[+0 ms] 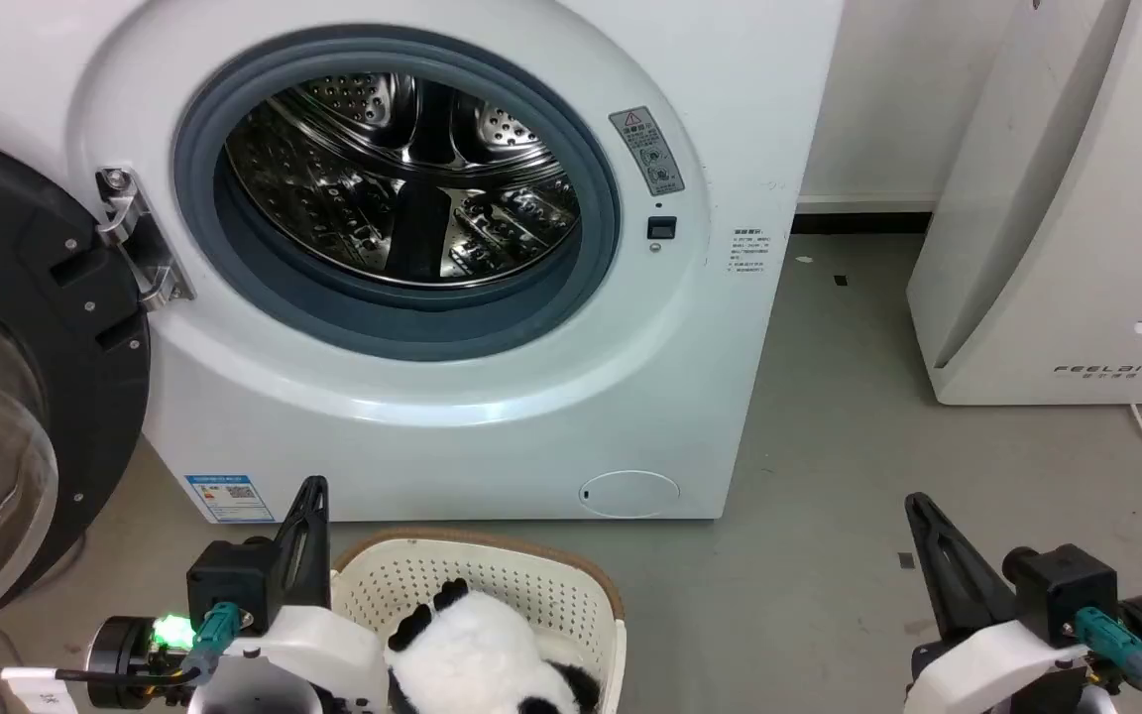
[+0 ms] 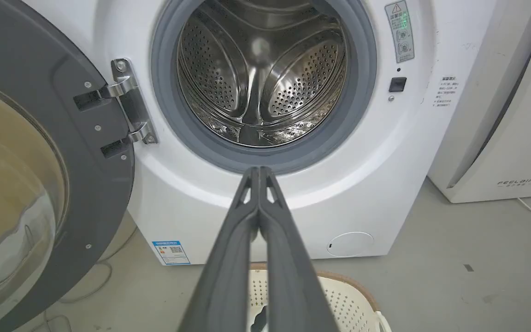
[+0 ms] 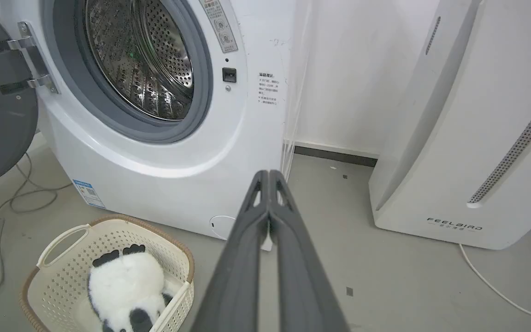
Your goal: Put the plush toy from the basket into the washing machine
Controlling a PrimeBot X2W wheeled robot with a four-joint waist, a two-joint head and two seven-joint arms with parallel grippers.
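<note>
The panda plush toy (image 1: 477,654) (image 3: 125,288) lies in the cream basket (image 1: 492,575) (image 3: 62,258) (image 2: 353,299) on the floor before the washing machine (image 1: 492,416) (image 2: 385,184) (image 3: 178,184). The washer's drum stands bare behind the grey gasket, and its black-framed glass door (image 1: 6,397) (image 2: 30,184) is swung wide to the left. My left gripper (image 1: 311,488) (image 2: 258,169) is shut, empty, just left of the basket and above it. My right gripper (image 1: 916,501) (image 3: 268,172) is shut, empty, over bare floor well right of the basket.
A white slanted appliance marked FEELBIRD (image 1: 1067,218) (image 3: 468,138) stands at the right against the wall, with a white cord (image 3: 491,286) trailing on the floor. Dark cables (image 3: 12,203) lie on the grey floor under the door.
</note>
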